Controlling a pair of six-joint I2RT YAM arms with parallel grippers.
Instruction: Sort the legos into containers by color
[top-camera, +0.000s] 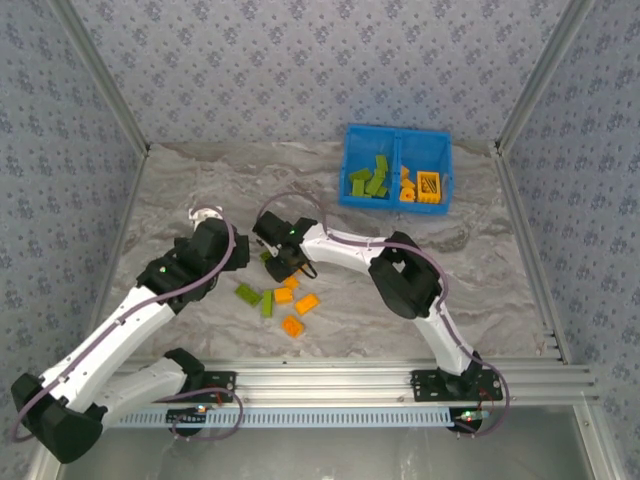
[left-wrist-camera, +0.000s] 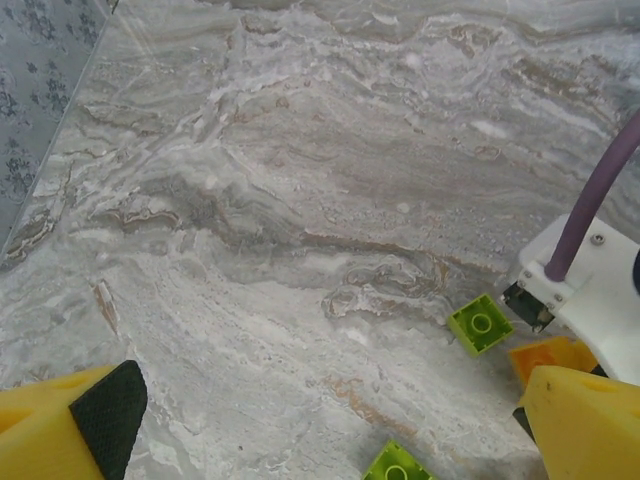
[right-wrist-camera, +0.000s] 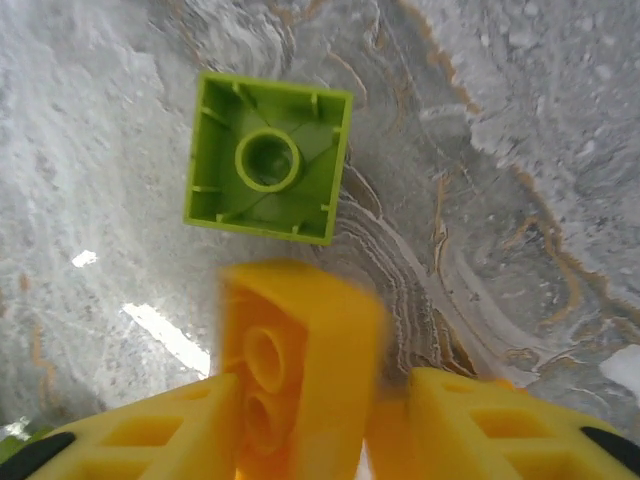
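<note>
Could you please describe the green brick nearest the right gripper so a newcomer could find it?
On the marble table, find the cluster of loose bricks, where the right gripper reaches. Just beyond its tips lies a lime green brick: unlike the long green bricks nearby, it is square and lies hollow side up, a round tube at its centre.

The bin (top-camera: 372, 129) is sitting at the far side of the table (top-camera: 480, 260), right of centre, with bricks (top-camera: 368, 181) lying in both compartments. Near the front, between the arms, loose bricks (top-camera: 285, 300) are lying clustered. At the cluster's far edge the right gripper (right-wrist-camera: 325, 430) is part open around a brick (right-wrist-camera: 295, 350), with a square brick (right-wrist-camera: 268, 158) lying just beyond.
</note>
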